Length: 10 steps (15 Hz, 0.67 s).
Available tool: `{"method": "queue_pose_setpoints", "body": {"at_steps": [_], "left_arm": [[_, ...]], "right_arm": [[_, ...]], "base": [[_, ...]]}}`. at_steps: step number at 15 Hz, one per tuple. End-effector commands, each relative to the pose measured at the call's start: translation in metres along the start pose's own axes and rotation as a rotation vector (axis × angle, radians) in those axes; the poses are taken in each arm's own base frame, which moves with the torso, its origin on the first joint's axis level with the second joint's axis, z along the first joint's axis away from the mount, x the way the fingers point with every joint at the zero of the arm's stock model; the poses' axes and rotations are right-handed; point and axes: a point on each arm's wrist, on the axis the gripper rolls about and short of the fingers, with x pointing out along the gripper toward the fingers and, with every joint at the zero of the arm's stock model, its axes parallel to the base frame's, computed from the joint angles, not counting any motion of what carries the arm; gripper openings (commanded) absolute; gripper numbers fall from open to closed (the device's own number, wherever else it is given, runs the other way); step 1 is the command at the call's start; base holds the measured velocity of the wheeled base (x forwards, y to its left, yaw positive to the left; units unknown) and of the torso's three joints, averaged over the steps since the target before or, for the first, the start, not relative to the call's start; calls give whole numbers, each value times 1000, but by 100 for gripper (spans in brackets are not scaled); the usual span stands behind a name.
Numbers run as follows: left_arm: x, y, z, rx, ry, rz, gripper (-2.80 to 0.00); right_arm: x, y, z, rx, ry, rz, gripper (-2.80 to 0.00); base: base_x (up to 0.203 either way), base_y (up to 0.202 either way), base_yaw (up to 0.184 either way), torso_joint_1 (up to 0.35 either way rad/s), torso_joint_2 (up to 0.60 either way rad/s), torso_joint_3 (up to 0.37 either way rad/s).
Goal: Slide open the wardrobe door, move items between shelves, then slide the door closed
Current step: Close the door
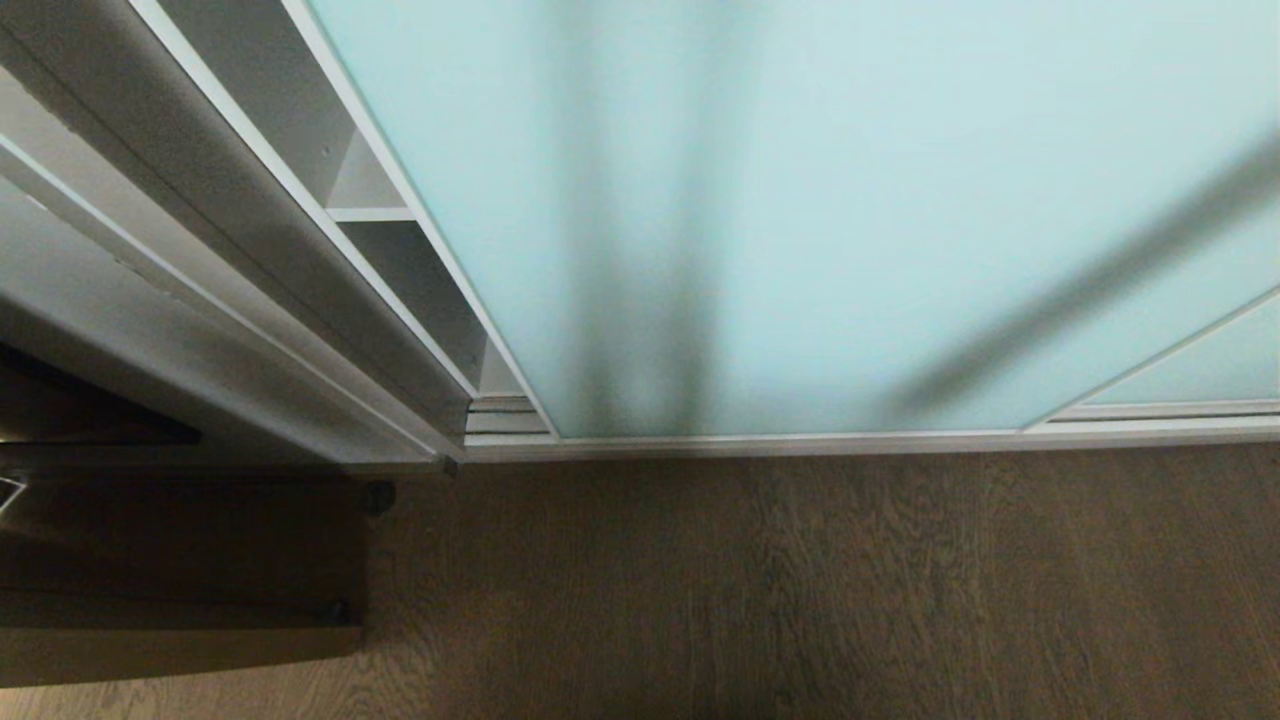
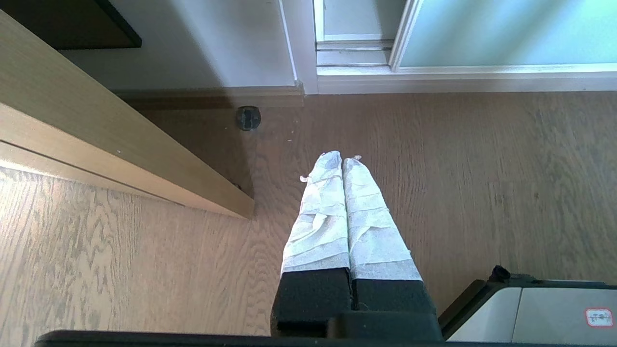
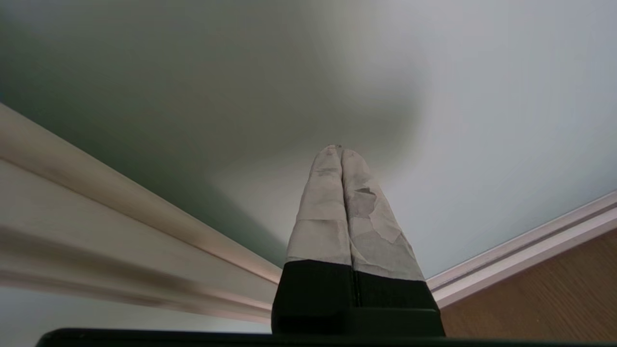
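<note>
- Sliding wardrobe door (image 1: 850, 200): large panel of frosted pale aqua glass in a thin silvery-white frame. In the head view it fills most of the upper picture and covers nearly the whole wardrobe front, leaving a narrow gap at the robot's left. Its lower edge sits in the floor track (image 1: 800, 440). Soft dark shadows cross the glass.
- Second glass panel (image 1: 1200, 370): same aqua glass, partly visible behind the first at the lower right of the head view.
- Shelves (image 1: 370, 213): one white board with a pale front edge shows through the gap at the left, with white compartment walls above and below it. No folded items can be made out in that gap.
- Wardrobe side post (image 1: 250, 240): plain off-white, just left of the gap.
- Left claw (image 2: 341, 156): fingers wrapped in white tape, pressed together, holding nothing. It hangs over the wooden floor (image 2: 482, 183), apart from the wardrobe. It does not appear in the head view.
- Right claw (image 3: 340, 148): taped fingers together, empty, pointing at the frosted glass close to the door frame; whether the tips touch the glass cannot be told. Not in the head view.
- Wooden room door (image 2: 120, 140): light brown, standing open beside the left claw, near a small dark round doorstop (image 2: 248, 117) on the floor.
</note>
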Motion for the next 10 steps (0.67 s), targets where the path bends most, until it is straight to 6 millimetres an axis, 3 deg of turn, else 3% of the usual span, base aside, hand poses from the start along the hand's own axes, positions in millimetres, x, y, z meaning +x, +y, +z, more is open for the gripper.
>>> {"method": "queue_pose_setpoints", "body": {"at_steps": [1, 10], "left_arm": [[0, 0, 0, 0, 1, 0, -280], [0, 0, 0, 0, 3, 0, -280]], "right_arm": [[9, -6, -6, 6, 4, 10, -280], [21, -2, -13, 13, 13, 39, -280]], "base": [[0, 0, 0, 0, 0, 0], [0, 0, 0, 0, 0, 0]]}}
